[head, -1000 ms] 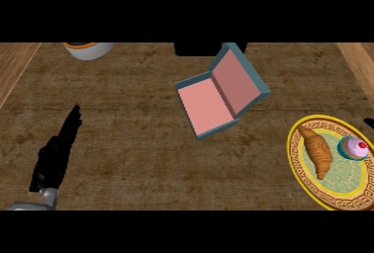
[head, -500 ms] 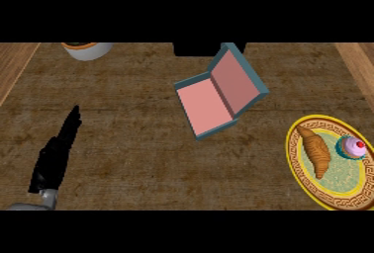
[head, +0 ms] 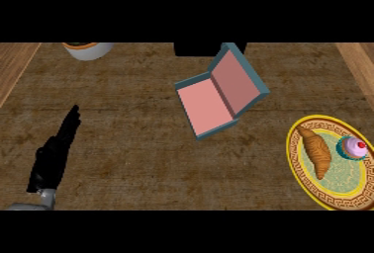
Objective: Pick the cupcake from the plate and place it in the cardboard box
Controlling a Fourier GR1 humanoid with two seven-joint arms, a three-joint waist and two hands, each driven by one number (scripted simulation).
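The cupcake [head: 354, 147], pink-frosted with a red cherry and a teal wrapper, sits on the right side of a yellow-rimmed patterned plate [head: 300, 163] at the counter's right edge. A croissant [head: 318, 152] lies beside it on the same plate. The cardboard box [head: 219, 94] lies open near the middle of the counter, pink inside with teal-grey walls, its lid tilted up to the right. My left hand [head: 55, 153] rests at the lower left, fingers straight and pointing away, far from both box and plate. My right hand does not show.
A white cup or bowl with an orange rim and dark content [head: 87, 49] stands at the back left. A dark block [head: 196, 48] sits at the counter's far edge behind the box. Wooden strips border the counter left and right.
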